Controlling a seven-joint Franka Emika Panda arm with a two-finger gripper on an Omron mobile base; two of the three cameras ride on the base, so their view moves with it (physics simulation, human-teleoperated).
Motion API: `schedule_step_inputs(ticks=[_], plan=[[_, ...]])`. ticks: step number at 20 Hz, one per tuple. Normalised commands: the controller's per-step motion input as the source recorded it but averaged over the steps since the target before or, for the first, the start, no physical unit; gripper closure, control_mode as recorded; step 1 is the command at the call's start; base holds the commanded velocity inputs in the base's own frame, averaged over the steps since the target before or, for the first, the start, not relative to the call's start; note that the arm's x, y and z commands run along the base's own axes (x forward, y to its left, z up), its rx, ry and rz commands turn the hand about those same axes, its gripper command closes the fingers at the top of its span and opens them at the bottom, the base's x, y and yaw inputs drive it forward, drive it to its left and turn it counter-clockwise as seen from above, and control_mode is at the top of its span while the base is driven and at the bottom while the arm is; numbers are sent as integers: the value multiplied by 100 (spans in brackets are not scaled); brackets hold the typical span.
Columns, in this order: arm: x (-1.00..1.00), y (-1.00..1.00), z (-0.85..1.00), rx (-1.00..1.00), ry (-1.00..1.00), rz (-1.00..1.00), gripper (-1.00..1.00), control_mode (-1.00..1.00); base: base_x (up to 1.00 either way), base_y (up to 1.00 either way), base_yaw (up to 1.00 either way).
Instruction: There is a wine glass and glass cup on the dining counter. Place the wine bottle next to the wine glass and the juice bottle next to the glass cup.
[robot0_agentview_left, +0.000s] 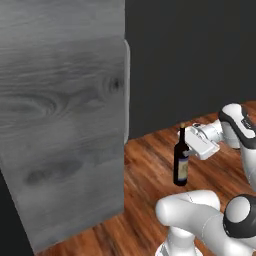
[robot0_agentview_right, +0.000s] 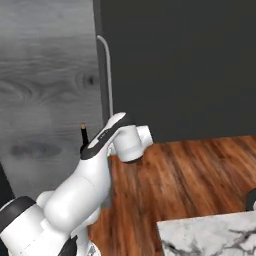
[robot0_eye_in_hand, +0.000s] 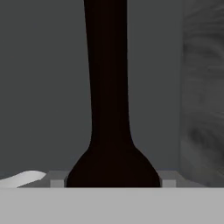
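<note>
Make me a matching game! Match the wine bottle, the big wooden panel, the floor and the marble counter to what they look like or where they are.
Things:
1. wine bottle
2. wooden panel
3. floor
4. dining counter

Descriptions:
A. reddish-brown planks
B. white with grey veins
C. grey, with knots in the grain
D. dark, upright, gripped by the robot's fingers, off the floor

Pairs: 1-D, 2-C, 3-A, 4-B

wine bottle (robot0_agentview_left: 181, 162) right of cabinet (robot0_agentview_left: 65, 120)

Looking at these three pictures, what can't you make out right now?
- Wine bottle: in the right base view the arm hides all but its neck tip; the hand view cuts off its body.
- Tool: its fingertips sit behind the bottle in the left base view.
- Dining counter: only a corner, cut by the frame edge.
</note>
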Motion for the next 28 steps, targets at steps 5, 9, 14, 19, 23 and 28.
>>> schedule_step_inputs(ticks=[5, 9, 14, 19, 23, 28], plan=[[0, 0, 0, 0, 0, 0, 100, 100, 59, 19, -51], [0, 0, 0, 0, 0, 0, 100, 100, 65, 18, -45], [0, 0, 0, 0, 0, 0, 100, 100, 66, 14, -41], [0, 0, 0, 0, 0, 0, 100, 100, 72, 6, -32], [0, 0, 0, 0, 0, 0, 100, 100, 79, -11, -8], [0, 0, 0, 0, 0, 0, 100, 100, 80, -25, 0]])
